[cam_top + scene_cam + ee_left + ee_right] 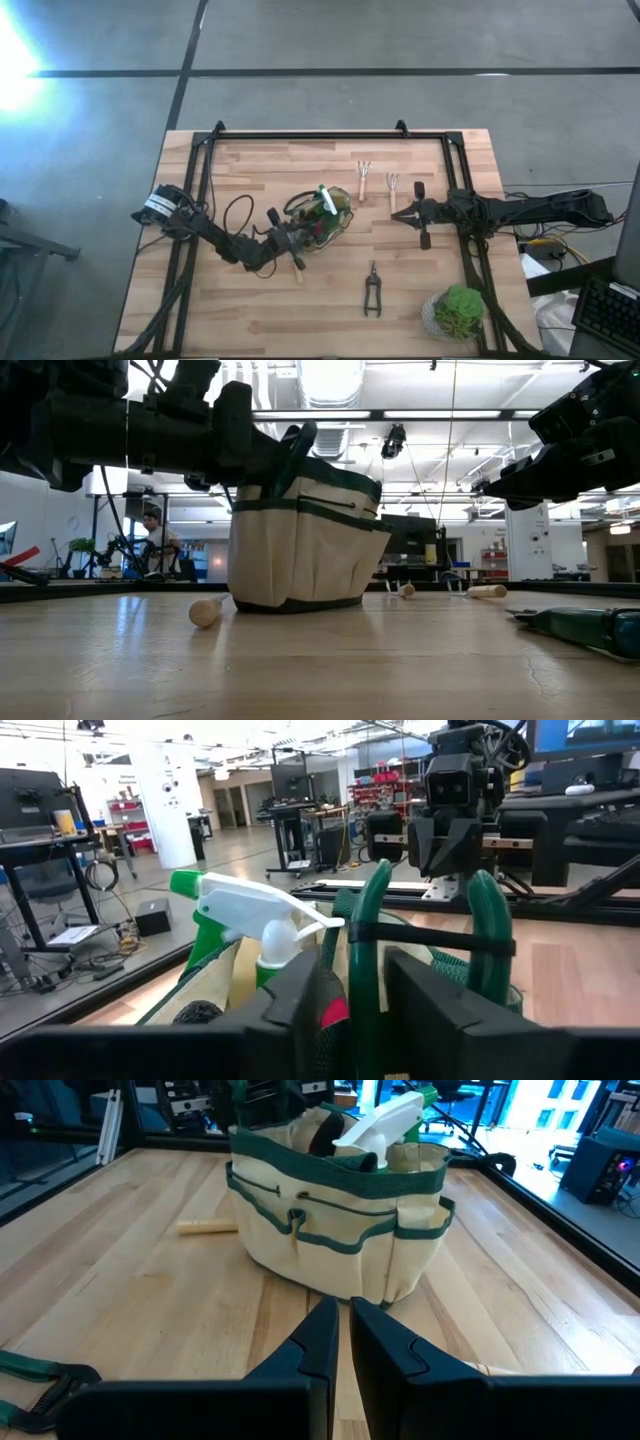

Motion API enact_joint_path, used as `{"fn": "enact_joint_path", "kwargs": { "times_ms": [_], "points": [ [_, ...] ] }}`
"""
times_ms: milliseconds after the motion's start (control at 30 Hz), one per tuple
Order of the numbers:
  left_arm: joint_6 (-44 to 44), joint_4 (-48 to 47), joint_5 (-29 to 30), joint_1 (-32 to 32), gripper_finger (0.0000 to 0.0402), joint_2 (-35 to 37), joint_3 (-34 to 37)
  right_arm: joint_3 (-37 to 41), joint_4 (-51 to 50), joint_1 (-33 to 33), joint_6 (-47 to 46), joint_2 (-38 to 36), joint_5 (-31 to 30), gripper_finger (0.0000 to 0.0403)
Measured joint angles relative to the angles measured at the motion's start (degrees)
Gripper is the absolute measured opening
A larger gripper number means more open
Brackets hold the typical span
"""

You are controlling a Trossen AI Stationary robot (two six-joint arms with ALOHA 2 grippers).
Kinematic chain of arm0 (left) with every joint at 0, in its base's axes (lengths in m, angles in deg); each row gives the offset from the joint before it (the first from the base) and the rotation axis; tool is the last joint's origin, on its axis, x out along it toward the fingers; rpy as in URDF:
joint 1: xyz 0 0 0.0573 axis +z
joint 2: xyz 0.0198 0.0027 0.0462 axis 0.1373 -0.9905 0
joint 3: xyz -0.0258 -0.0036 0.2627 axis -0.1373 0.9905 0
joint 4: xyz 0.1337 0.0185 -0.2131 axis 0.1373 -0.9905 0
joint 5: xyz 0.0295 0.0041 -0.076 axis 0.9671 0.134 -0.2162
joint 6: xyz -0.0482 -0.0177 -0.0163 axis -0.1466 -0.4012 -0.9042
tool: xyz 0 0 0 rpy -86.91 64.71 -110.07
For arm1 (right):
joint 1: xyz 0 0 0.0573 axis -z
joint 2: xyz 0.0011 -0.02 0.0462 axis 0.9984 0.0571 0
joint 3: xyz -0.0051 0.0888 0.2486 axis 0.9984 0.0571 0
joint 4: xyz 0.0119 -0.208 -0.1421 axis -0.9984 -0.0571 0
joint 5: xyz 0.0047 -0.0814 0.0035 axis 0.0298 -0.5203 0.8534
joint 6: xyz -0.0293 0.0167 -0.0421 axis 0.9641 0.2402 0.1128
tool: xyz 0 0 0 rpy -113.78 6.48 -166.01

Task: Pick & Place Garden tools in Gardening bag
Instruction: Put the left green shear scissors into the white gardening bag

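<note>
The cream gardening bag (322, 218) with green trim stands upright mid-table; it also shows in the right wrist view (335, 1230). The green spray bottle with white top (255, 910) sticks out of the bag. My left gripper (290, 240) is at the bag's near-left rim, level with its top, partly open around a red-and-black tool (335, 1013). My right gripper (397, 214) hovers to the right of the bag, shut and empty, pointing at it. Two wooden-handled forks (363, 178) (393, 185) and a black pruner (372, 292) lie flat on the table. My left gripper has the red-and-black tool's red part (337, 1010) between its two fingers, and the bag's green loop handle (365, 970) stands in the same gap beside it. The fingers come level from the table's left. The fingers hide the rest of the tool.
A wooden handle (297, 268) lies on the table just near of my left gripper; its round end shows in the low view (205, 610). The bushy potted plant (458, 310) stands at the near right corner. A black frame (320, 135) borders the table.
</note>
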Motion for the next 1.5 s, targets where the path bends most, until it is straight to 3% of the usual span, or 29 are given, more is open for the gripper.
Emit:
{"fn": "enact_joint_path", "kwargs": {
  "times_ms": [133,300,667,800,1500],
  "points": [
    [1.59,-0.47,-0.02,-0.30,0.0161,0.00,0.00,0.00,-0.02,0.00,0.00,0.00,0.02,0.0027],
    [3.11,-5.00,-0.82,-0.55,0.0171,2.32,0.01,0.00,0.00,0.00,0.00,0.00,0.00,0.0027],
    [-8.03,-39.82,-5.50,-0.46,0.0163,18.66,0.00,0.00,-0.02,-0.02,0.01,0.00,0.02,0.0027],
    [-10.79,-48.16,-7.78,-0.46,0.0163,22.61,0.00,0.00,-0.01,0.00,0.01,0.00,0.01,0.0027],
    [-6.94,-53.23,-10.72,-0.44,0.0163,26.32,-0.36,0.00,-0.02,-0.01,0.00,0.00,0.01,0.0027]
  ]
}}
